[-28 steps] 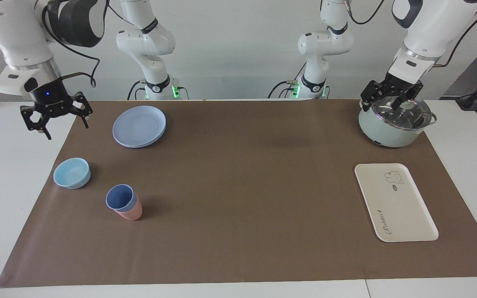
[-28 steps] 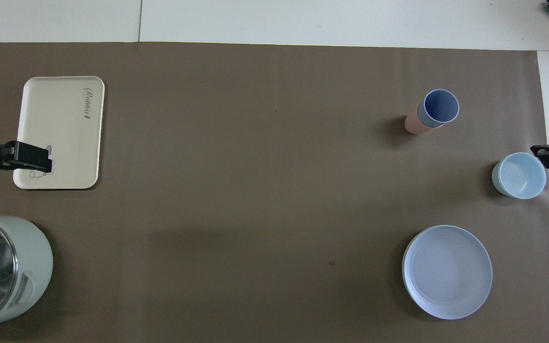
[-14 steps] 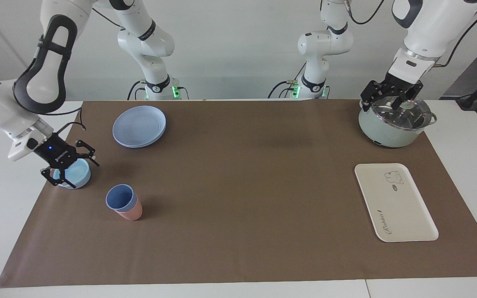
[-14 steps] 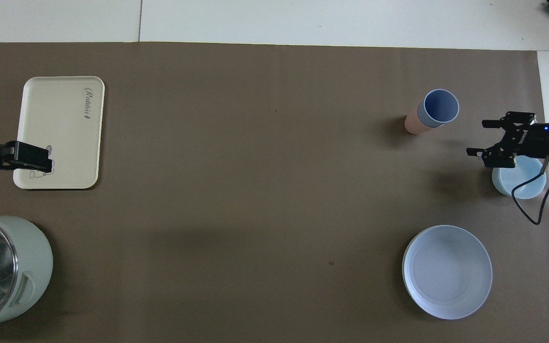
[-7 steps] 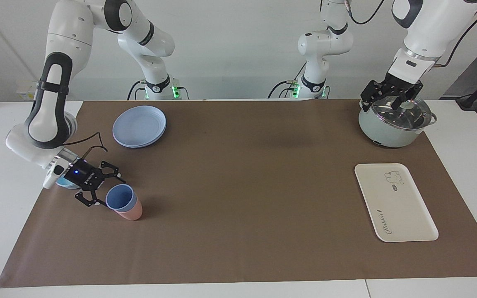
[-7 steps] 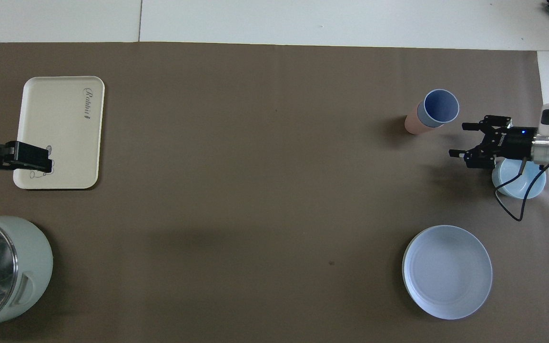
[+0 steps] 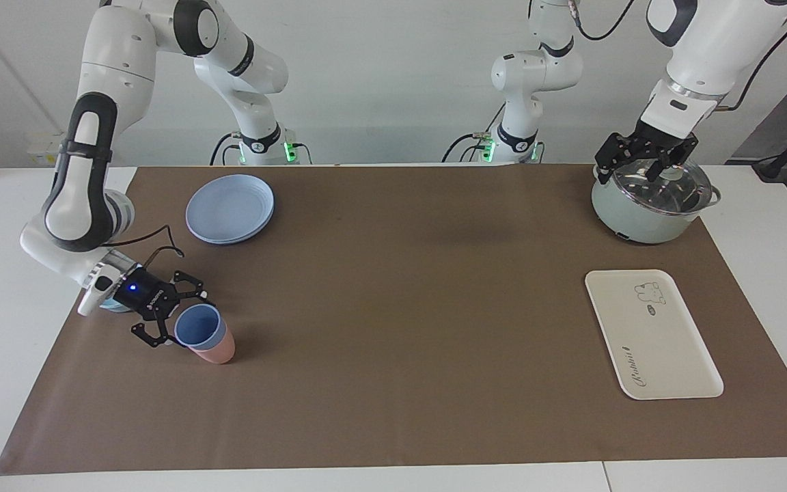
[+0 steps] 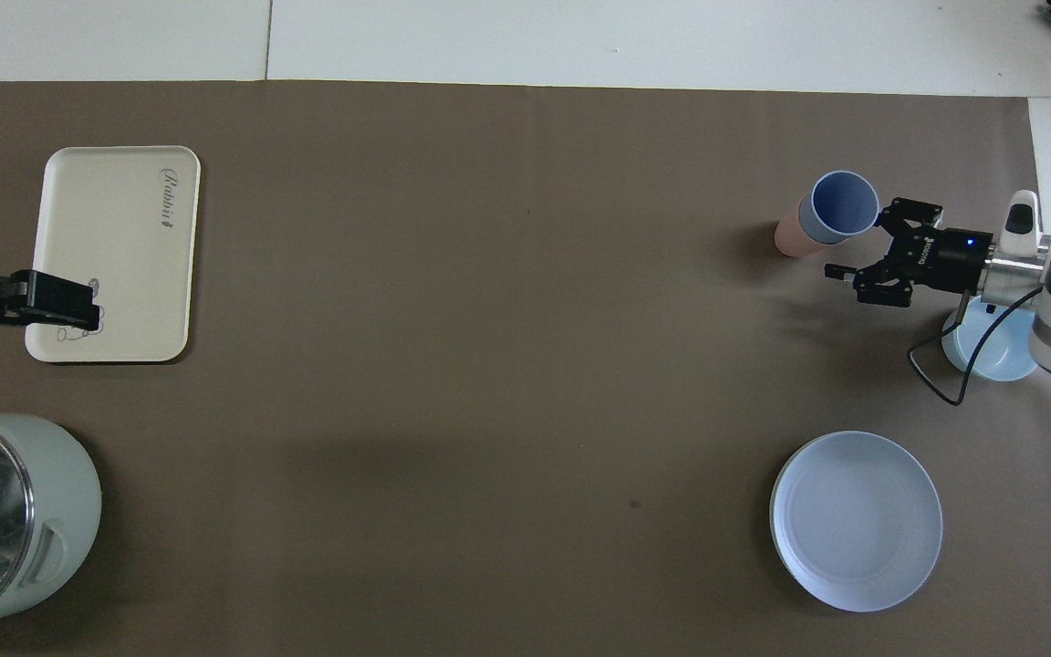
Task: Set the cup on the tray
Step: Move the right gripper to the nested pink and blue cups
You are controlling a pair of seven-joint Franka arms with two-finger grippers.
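1. The cup [image 7: 197, 326] is a small, smooth blue plastic tumbler, wider at the top. It sits inside a pink cup [image 7: 216, 351] of the same shape, on the brown mat [image 7: 393, 383] at the right arm's end of the table.
2. The tray [image 7: 667, 355] is flat, cream-white, with round corners and a little animal drawing. It lies bare at the left arm's end, well apart from the cup.
3. A round blue plate [image 7: 230, 208] lies nearer to the robots than the cup. A pale green pot [image 7: 639, 219] with a shiny glass lid stands near the tray.
4. The right gripper [image 7: 171, 318] was over the light-blue bowl [image 8: 1000, 356] a second ago. Now it is low, right beside the cup.
5. Its fingers are spread wide, still to one side of the cup's rim, not pinching yet.
6. The left gripper [image 7: 639, 166] waits high over the tray. Its fingers stand wide open.
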